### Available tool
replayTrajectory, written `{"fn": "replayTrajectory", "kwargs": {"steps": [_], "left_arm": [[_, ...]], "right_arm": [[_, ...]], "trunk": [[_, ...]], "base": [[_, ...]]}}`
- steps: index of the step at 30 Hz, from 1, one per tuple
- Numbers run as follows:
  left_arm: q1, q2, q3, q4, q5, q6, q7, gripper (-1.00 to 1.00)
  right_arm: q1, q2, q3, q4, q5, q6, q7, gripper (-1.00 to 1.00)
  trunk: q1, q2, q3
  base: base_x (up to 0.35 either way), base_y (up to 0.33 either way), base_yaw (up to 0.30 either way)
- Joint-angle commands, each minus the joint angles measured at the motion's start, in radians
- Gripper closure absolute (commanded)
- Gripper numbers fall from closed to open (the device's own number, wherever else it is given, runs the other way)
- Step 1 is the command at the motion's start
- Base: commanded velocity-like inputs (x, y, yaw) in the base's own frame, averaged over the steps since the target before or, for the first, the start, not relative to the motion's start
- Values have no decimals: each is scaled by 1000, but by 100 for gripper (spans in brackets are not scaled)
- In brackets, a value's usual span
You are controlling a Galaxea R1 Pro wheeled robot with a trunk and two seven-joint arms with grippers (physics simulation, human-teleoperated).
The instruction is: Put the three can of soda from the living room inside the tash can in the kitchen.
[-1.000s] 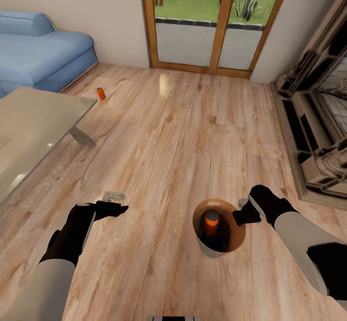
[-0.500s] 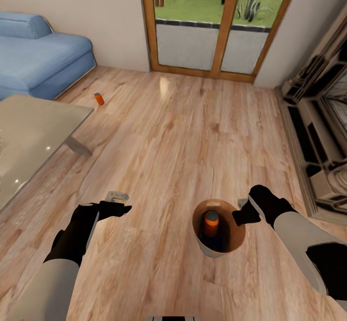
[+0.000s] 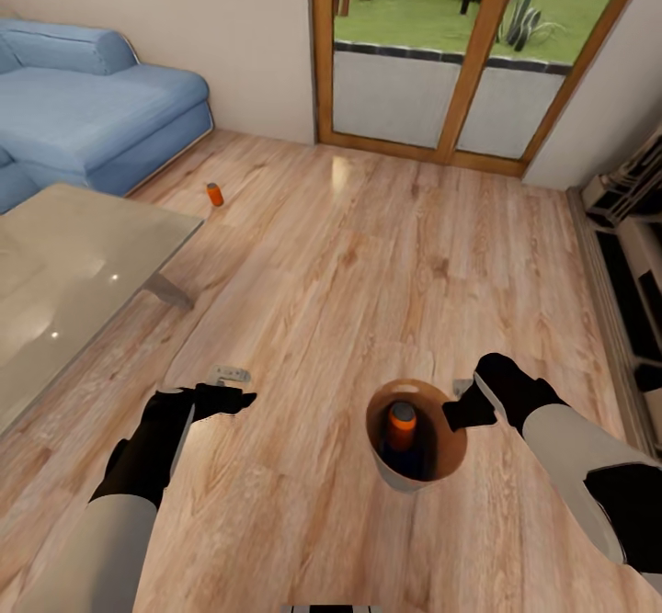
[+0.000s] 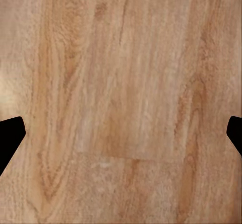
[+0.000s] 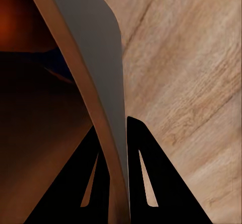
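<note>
So the trash can (image 3: 416, 437) is being carried by its rim, pinched between the right gripper (image 3: 462, 408) fingers (image 5: 146, 183), probably so cans can be dropped straight in. An orange can (image 3: 401, 424) and a dark one are already inside. The left gripper (image 3: 230, 399) is spread wide and empty. One more orange can (image 3: 214, 194) is left far left on the floor, near the sofa (image 3: 101, 117); the low table (image 3: 83, 264) corner is somewhat in the way.

The whole view has swung leftward, showing more sofa (image 3: 101, 117) and less fireplace (image 3: 634, 255).
</note>
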Motion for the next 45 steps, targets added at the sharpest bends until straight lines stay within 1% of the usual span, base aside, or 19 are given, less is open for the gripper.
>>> {"fn": "replayTrajectory", "kwargs": {"steps": [1,4,6,10,19,20,21,22,24,26,33,36,40,41,43,45], "left_arm": [[0,0,0,0,0,0,0,-100],[0,-1,0,0,0,0,1,-100],[0,-2,0,0,0,0,6,-100],[0,-2,-1,0,2,0,29,-100],[0,-16,-2,0,1,0,34,-100],[6,-15,4,6,7,4,40,-100],[11,-16,4,12,12,-2,45,-100],[16,-17,2,17,18,-8,39,-100],[16,-17,2,28,18,-15,39,-100],[16,-17,2,39,18,-15,39,-100],[16,-17,2,50,18,-15,39,-100],[16,-17,2,50,18,-15,39,-100],[17,-17,1,54,15,-19,35,-100],[22,-16,-1,48,12,-13,29,-100],[26,-15,-3,41,8,-2,23,-100],[28,-14,-4,37,8,10,20,-100]], "right_arm": [[0,0,-2,0,-15,3,7,100],[0,-1,-2,-1,-17,-1,13,100],[1,-2,-2,-3,-17,-17,15,100],[35,-3,-3,-9,-18,-110,18,100],[44,-7,-3,-10,-19,-131,42,100],[38,-7,4,-5,-1,-141,31,100],[32,-10,4,-1,0,-150,30,100],[38,-11,4,4,10,-160,30,100],[40,-11,4,15,48,-182,30,100],[40,-11,4,26,91,-185,30,100],[40,-11,4,40,196,-184,30,100],[40,-11,4,40,227,-184,30,100],[46,-12,0,34,257,-189,30,100],[52,-18,-3,28,266,-187,31,100],[56,-30,-10,18,264,-178,33,100],[54,-41,-18,6,277,-173,35,100]], "trunk": [[0,0,0],[0,0,0],[0,0,0],[0,0,0],[0,0,0],[0,0,0],[0,0,0],[0,0,0],[0,0,0],[0,0,0],[0,0,0],[0,0,0],[0,0,0],[0,0,0],[0,0,0],[0,0,0]], "base": [[329,0,53],[328,-20,30],[319,-76,16],[303,-149,6],[294,-186,0],[0,0,0],[0,0,0],[0,0,0],[0,0,0],[0,0,0],[0,0,0],[0,0,0],[5,0,0],[114,0,0],[228,0,0],[281,0,0]]}}
